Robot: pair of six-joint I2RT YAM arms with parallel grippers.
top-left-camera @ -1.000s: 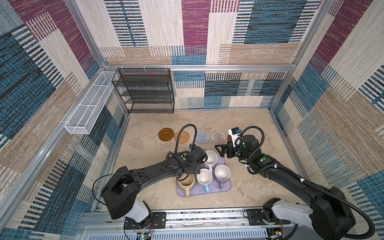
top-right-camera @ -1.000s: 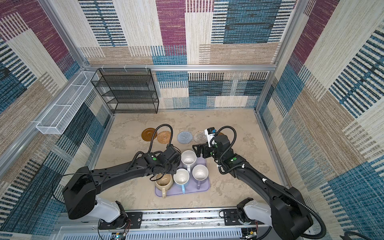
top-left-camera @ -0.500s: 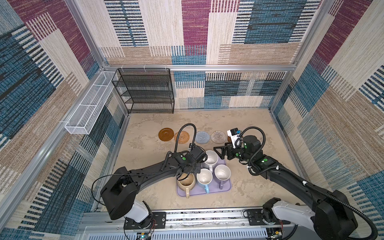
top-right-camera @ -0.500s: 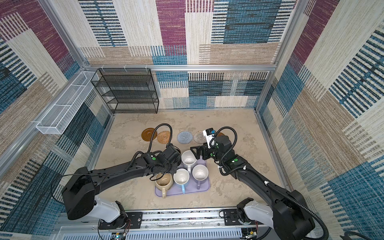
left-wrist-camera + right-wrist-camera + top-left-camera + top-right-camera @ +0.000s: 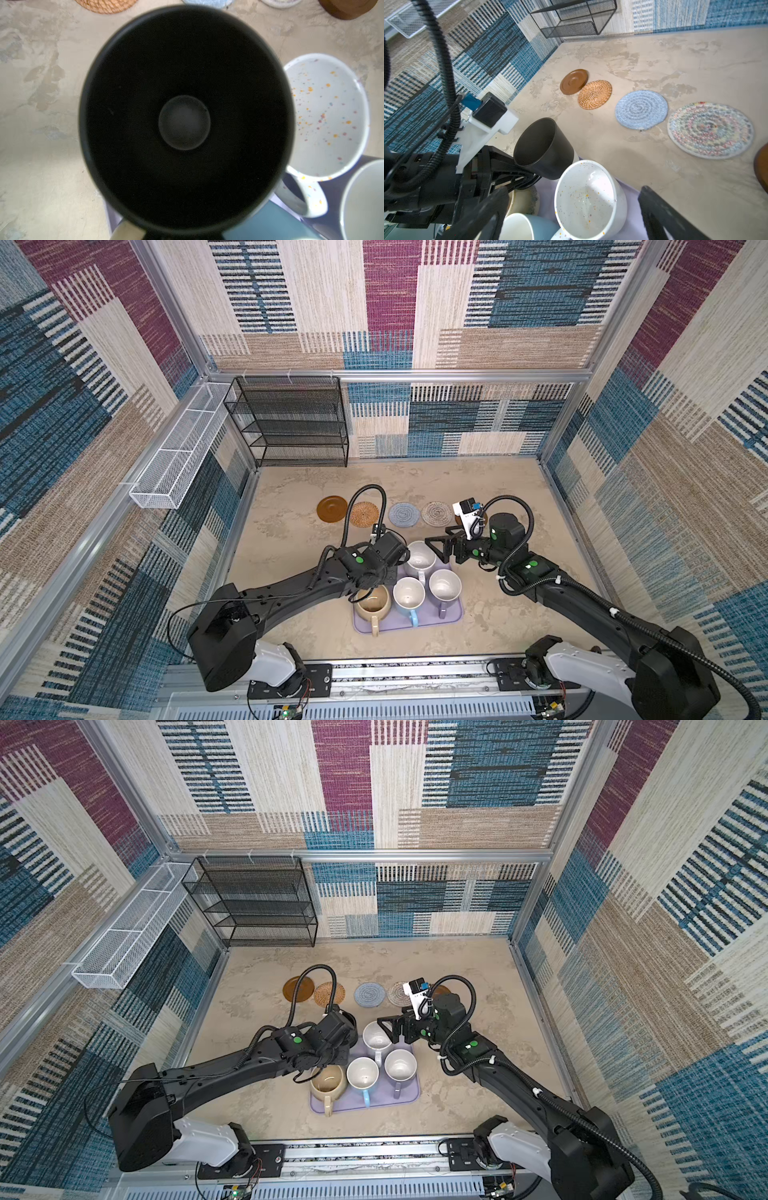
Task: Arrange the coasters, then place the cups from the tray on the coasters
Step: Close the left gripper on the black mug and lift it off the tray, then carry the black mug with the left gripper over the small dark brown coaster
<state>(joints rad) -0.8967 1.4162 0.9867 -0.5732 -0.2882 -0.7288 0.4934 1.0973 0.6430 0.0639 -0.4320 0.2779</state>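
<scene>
The black cup (image 5: 185, 122) fills the left wrist view, and my left gripper (image 5: 525, 174) is shut on it over the tray's far left corner. It leans in the right wrist view, its base hidden. The arm hides it in both top views. The speckled white cup (image 5: 420, 559), beige cup (image 5: 372, 601), light blue cup (image 5: 409, 593) and lavender cup (image 5: 444, 586) stand on the lavender tray (image 5: 455, 616). My right gripper (image 5: 577, 207) is open, its fingers above and beside the speckled cup. Behind lie a brown coaster (image 5: 331, 509), a rattan one (image 5: 364, 514), a blue-grey one (image 5: 404, 514) and a white-grey one (image 5: 436, 513). Another brown coaster (image 5: 441, 991) shows partly.
A black wire shelf (image 5: 291, 423) stands at the back left against the wall. A white wire basket (image 5: 174, 464) hangs on the left wall. Patterned walls close in the beige table (image 5: 478, 481) on three sides.
My left gripper's jaws have closed on the black cup. The right gripper has edged slightly left, closer to the speckled cup, still open.
</scene>
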